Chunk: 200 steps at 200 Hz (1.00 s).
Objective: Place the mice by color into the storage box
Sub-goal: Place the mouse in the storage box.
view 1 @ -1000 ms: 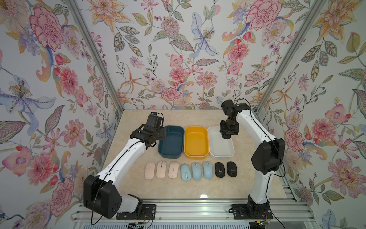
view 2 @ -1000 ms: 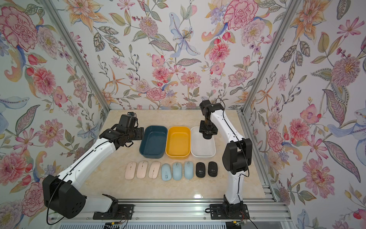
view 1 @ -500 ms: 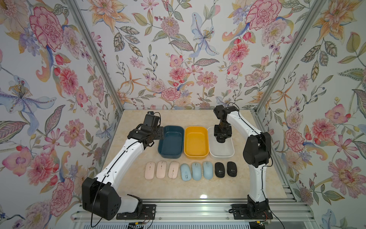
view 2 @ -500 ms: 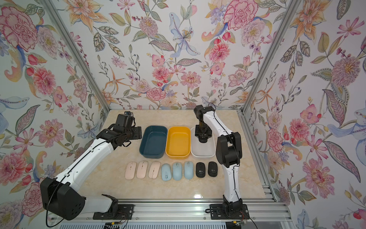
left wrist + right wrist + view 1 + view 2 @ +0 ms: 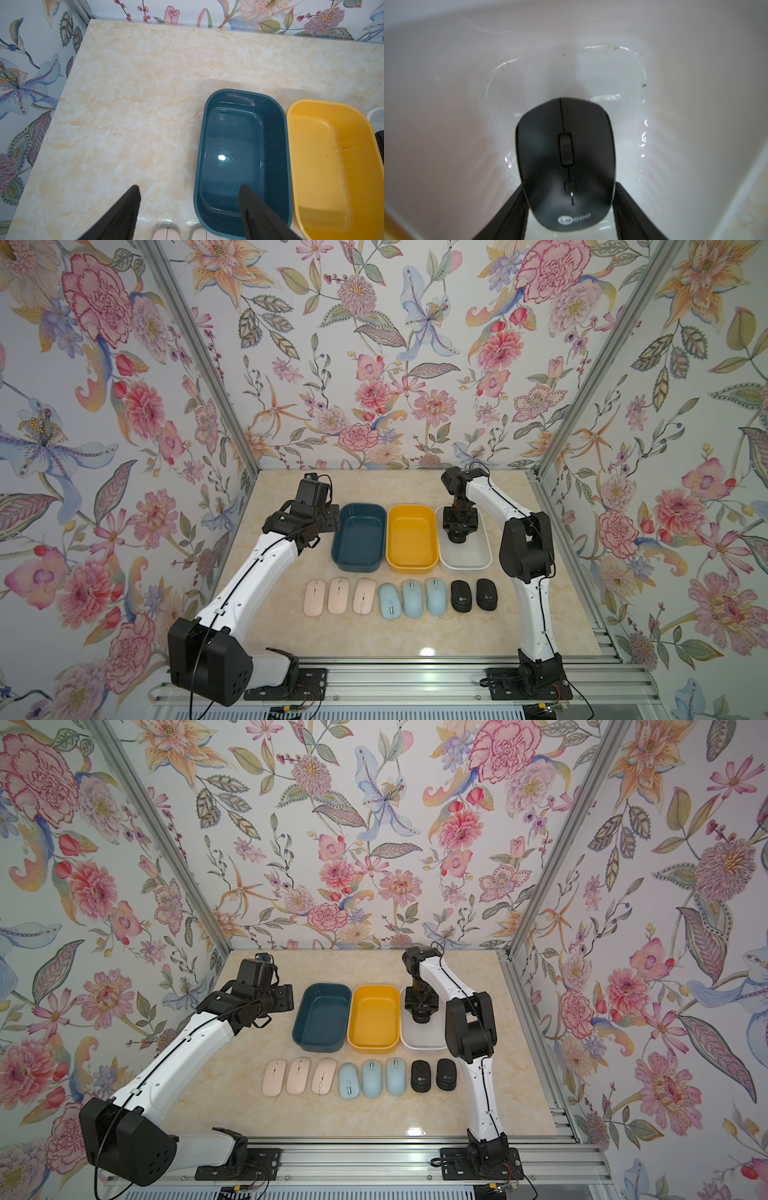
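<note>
One black mouse clamped by its sides in right gripper, low inside white box toward table's far right. Contact with box floor unclear. From above, mostly hidden under gripper.

Left gripper spread, empty, over left rim of blue box, finger bases cut off. Yellow box between the two.

Toward near edge, in one row: three pink mice, three light blue mice, two black mice. Bare table behind boxes and along left edge.
</note>
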Motion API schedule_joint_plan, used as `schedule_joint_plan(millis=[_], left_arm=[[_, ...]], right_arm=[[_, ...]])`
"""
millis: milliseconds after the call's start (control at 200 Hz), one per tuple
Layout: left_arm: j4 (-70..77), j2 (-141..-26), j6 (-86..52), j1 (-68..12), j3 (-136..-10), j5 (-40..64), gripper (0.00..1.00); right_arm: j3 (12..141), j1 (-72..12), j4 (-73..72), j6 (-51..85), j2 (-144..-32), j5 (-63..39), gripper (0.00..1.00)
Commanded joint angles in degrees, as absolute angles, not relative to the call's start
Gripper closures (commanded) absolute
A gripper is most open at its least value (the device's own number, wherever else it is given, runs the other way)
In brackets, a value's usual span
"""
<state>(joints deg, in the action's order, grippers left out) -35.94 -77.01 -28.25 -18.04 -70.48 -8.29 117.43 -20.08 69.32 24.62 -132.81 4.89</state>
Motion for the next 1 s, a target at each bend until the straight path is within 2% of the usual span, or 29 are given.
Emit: schedule_joint_plan(millis=[0, 75, 400, 550, 760, 995], left_arm=[[-37.27, -75.34, -27.20, -17.31, -69.55, -7.57, 0.22], [-37.38, -75.15, -27.06, -17.14, -69.50, -7.60, 0.22], [-37.71, -74.68, -26.88, -16.40, -69.48, -7.41, 0.22], [-37.74, -74.58, -26.67, -16.25, -69.61, -7.43, 0.22], [-37.68, -75.27, -26.41, -16.15, -71.00, -7.00, 0.22], [-37.88, -75.83, -25.84, -16.24, -72.98, -6.36, 0.22]], right_arm=[[119.65, -20.49, 69.52, 24.44, -134.42, 4.60, 0.42], [119.87, -20.50, 69.34, 24.49, -134.97, 4.57, 0.40], [120.67, -20.56, 69.30, 24.03, -136.36, 4.71, 0.21], [122.19, -20.61, 70.79, 23.91, -135.38, 5.58, 0.22], [121.70, -20.83, 72.94, 23.12, -127.46, 9.02, 0.23], [106.58, -20.81, 72.00, 25.27, -111.11, 12.96, 0.24]])
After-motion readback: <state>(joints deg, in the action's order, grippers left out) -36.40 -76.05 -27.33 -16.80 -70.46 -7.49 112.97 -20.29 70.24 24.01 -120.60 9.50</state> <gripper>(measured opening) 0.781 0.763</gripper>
